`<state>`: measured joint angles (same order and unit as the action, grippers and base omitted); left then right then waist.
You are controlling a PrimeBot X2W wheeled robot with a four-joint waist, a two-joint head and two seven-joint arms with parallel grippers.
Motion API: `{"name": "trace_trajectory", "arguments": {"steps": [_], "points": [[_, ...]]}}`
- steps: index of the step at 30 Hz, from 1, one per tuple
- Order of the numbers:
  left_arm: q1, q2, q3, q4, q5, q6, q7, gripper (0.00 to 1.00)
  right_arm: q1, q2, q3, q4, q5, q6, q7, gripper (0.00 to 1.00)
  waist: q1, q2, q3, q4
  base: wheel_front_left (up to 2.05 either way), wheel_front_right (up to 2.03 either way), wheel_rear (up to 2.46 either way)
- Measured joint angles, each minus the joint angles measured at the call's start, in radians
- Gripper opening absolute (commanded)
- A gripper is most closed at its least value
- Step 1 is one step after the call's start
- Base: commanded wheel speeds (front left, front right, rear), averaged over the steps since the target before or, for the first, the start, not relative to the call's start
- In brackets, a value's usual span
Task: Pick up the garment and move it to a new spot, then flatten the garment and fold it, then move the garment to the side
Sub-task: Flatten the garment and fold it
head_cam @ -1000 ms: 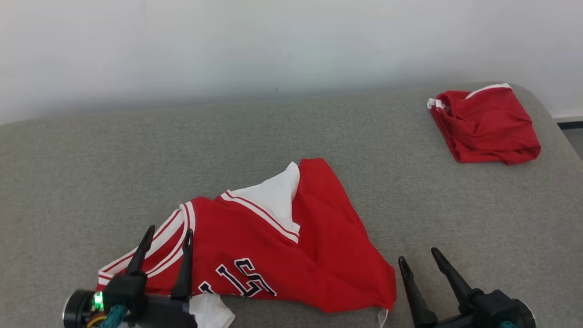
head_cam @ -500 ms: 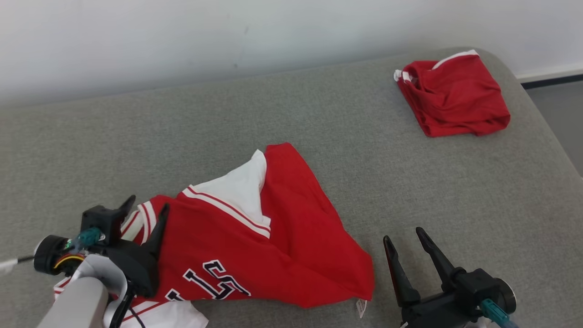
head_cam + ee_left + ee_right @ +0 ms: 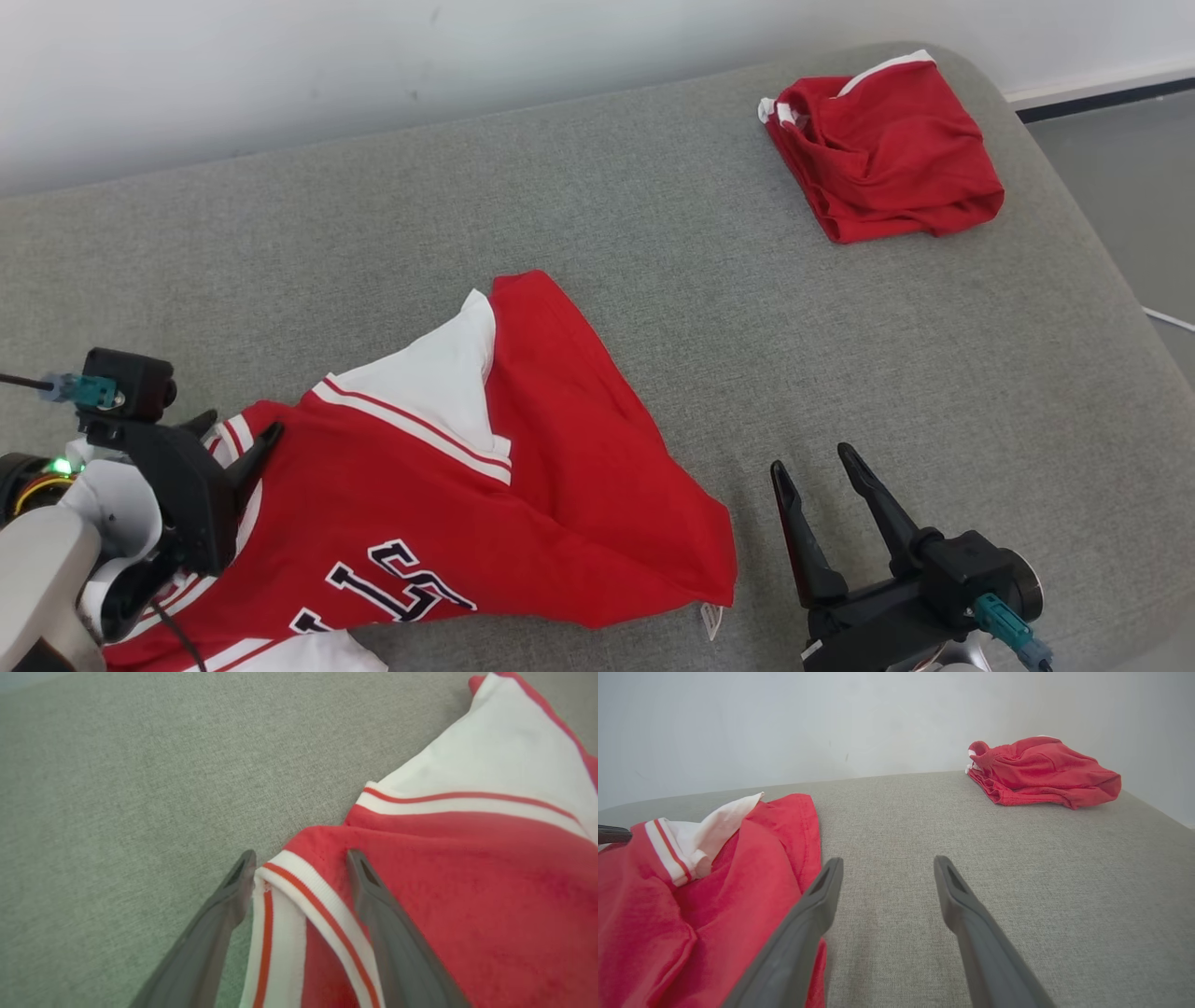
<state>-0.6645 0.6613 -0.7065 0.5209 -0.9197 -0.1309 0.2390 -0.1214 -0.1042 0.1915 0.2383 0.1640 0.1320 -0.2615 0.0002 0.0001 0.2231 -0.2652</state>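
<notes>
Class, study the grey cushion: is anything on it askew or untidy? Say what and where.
The red jersey lies crumpled at the front left: its white panel is flipped out, and a striped edge bunches between the fingers of the open left gripper. The folded red garment at far right looks tidy.

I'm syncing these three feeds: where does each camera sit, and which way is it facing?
Head view: on the head, facing forward and down at the grey fabric surface, red jersey and folded red garment; left gripper and right gripper show, open.
Left wrist view: on the left wrist, looking down its fingers, which straddle the jersey's striped strap.
Right wrist view: on the right wrist, low, looking along its fingers over bare fabric toward the wall.
Shared: head and right wrist views both show the folded garment.
</notes>
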Motion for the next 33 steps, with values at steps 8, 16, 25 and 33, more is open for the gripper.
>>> {"name": "trace_trajectory", "arguments": {"steps": [8,16,25,33], "points": [[-0.022,0.014,-0.069,0.030,-0.068,0.000,0.053,0.00,-0.003,0.004,0.000,0.001,0.000,0.000,0.000,1.00,-0.0001,0.0000,0.009,-0.010,0.00,0.00,0.00],[-0.128,0.021,-0.110,0.040,-0.026,0.000,-0.077,0.00,-0.018,0.000,-0.008,-0.001,0.000,0.000,0.000,1.00,0.0000,0.0000,0.022,-0.007,0.00,0.00,0.00],[-0.337,-0.009,-0.124,0.051,0.036,0.000,-0.255,0.00,-0.017,0.002,-0.028,0.002,-0.002,0.000,0.000,1.00,0.0000,0.0000,0.008,0.001,0.00,0.00,0.00],[-0.398,-0.011,-0.174,-0.009,0.048,0.000,-0.360,0.00,0.005,0.003,-0.049,0.005,-0.010,0.000,0.000,1.00,-0.0002,0.0000,-0.019,0.033,0.00,0.00,0.00]]}}
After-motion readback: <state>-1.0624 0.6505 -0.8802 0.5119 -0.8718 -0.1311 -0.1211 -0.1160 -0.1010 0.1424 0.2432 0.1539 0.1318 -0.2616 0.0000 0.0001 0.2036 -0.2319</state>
